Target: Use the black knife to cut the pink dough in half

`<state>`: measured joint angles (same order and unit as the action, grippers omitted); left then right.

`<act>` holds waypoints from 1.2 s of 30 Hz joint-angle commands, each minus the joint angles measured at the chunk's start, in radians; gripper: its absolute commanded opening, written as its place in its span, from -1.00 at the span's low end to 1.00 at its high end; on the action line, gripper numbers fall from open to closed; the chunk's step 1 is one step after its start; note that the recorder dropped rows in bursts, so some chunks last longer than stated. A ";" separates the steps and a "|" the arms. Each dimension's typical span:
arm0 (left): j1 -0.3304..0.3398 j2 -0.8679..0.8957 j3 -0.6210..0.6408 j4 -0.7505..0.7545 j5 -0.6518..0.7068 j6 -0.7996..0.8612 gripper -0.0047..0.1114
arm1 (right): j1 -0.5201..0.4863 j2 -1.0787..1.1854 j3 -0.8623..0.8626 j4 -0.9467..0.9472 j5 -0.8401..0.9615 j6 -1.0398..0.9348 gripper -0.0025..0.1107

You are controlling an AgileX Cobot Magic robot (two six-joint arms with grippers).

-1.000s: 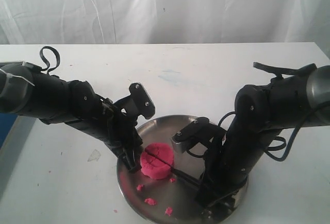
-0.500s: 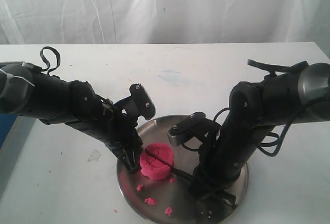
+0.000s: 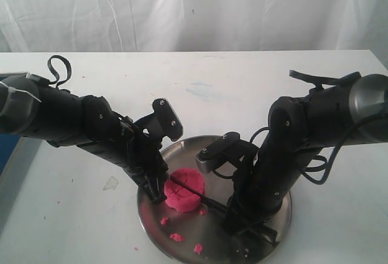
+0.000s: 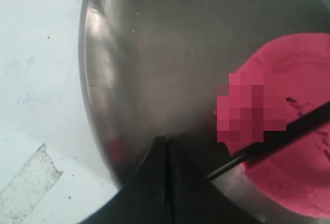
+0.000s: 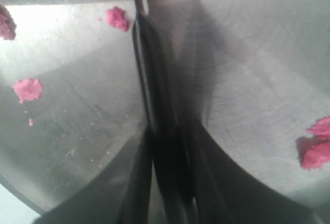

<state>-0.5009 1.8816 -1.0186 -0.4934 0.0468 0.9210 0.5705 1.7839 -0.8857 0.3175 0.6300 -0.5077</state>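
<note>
Several pink crumbs [image 3: 176, 237] — loose on the steel plate [image 3: 148, 218] toward its near rim. Right gripper [image 3: 244, 220]: low over the plate's near right part, fingers [image 5: 221, 183] either side of the handle of the black knife [image 3: 213, 203]; all is dark on dark there, but they clamp the handle. Black knife: blade runs from that handle leftward onto the pink dough [image 3: 183, 191] and lies in a dark groove across its top. Pink dough: one thick round puck, left of the plate's centre; groove depth not discernible, the piece reads as not yet parted. Left gripper [image 3: 156, 195]: fingers pressed together on nothing, tips down by the plate's left rim at the dough's flank — touching or just beside, unclear. Scrap of tape [image 3: 110, 183]: on the white table [image 3: 212, 88], off the plate's left rim. White curtain [image 3: 182, 9]: along the table's far edge. Handling note, as judgement: the step in hand is driving the cut; stay closed firmly on the handle under load, keep the blade in the existing groove, press straight down to the steel without dragging, left gripper bracing the puck.
</note>
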 commanded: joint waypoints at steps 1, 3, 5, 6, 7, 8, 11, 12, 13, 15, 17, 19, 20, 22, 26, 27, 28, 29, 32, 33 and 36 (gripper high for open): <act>0.001 0.016 0.022 0.007 0.052 -0.001 -0.92 | 0.000 0.025 -0.001 0.000 -0.025 0.017 -0.96; 0.001 0.016 0.022 0.007 0.052 -0.001 -0.92 | 0.000 0.026 -0.001 0.000 -0.023 0.017 -0.96; 0.001 0.016 0.022 0.007 0.052 -0.001 -0.92 | 0.000 0.026 -0.001 -0.004 -0.020 0.017 -0.96; 0.001 0.016 0.022 0.007 0.052 -0.001 -0.92 | 0.000 0.026 -0.001 -0.004 -0.018 0.017 -0.96; 0.001 0.016 0.022 0.007 0.052 -0.001 -0.92 | 0.000 0.026 -0.001 -0.004 -0.018 0.017 -0.96; 0.001 0.016 0.022 0.007 0.052 -0.001 -0.92 | 0.000 0.026 -0.001 -0.004 -0.018 0.017 -0.96; 0.001 0.014 0.022 0.007 0.052 -0.001 -0.92 | 0.000 0.026 -0.002 -0.004 -0.018 0.017 -0.96; 0.001 0.009 0.018 0.007 0.052 -0.001 -0.92 | 0.000 0.024 -0.002 -0.004 -0.018 0.017 -0.96; 0.001 -0.001 0.016 0.007 0.047 -0.001 -0.92 | 0.000 0.022 -0.002 -0.004 -0.018 0.017 -0.96; 0.001 -0.029 0.010 0.007 0.032 -0.001 -0.92 | 0.000 0.022 -0.002 -0.004 -0.018 0.017 -0.96; 0.001 -0.079 -0.002 0.007 0.021 -0.001 -0.92 | 0.000 0.022 -0.002 -0.004 -0.018 0.017 -0.96; 0.001 -0.127 -0.003 0.007 0.021 -0.001 -0.92 | 0.000 0.022 -0.002 -0.004 -0.018 0.017 -0.96; 0.001 -0.154 -0.003 0.007 0.021 -0.001 -0.92 | 0.000 0.022 -0.002 -0.004 -0.018 0.017 -0.96; 0.001 -0.178 -0.003 0.007 0.030 -0.001 -0.92 | 0.000 0.022 -0.002 -0.004 -0.018 0.017 -0.96; 0.001 -0.262 -0.003 0.007 0.053 -0.001 -0.92 | 0.000 0.022 -0.002 -0.004 -0.018 0.017 -0.96; 0.001 -0.281 -0.003 0.007 0.059 -0.001 -0.92 | 0.000 0.022 -0.002 -0.004 -0.018 0.017 -0.96; 0.001 -0.308 -0.003 0.007 0.064 -0.004 -0.92 | 0.000 0.022 -0.002 -0.002 -0.018 0.017 -0.96; 0.001 -0.338 -0.003 0.007 0.074 -0.004 -0.92 | 0.000 0.022 -0.002 -0.002 -0.018 0.017 -0.96; 0.001 -0.427 -0.003 0.007 0.113 -0.008 -0.92 | 0.000 0.022 -0.002 -0.002 -0.018 0.017 -0.96; 0.001 -0.444 -0.003 0.007 0.127 -0.008 -0.92 | 0.000 0.022 -0.002 -0.002 -0.018 0.017 -0.96; 0.001 -0.504 -0.003 0.007 0.169 -0.008 -0.92 | 0.000 0.022 -0.002 -0.004 -0.006 0.017 -0.96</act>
<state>-0.5009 1.4361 -1.0207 -0.4780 0.1605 0.9210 0.5705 1.7883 -0.8885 0.3159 0.6283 -0.4908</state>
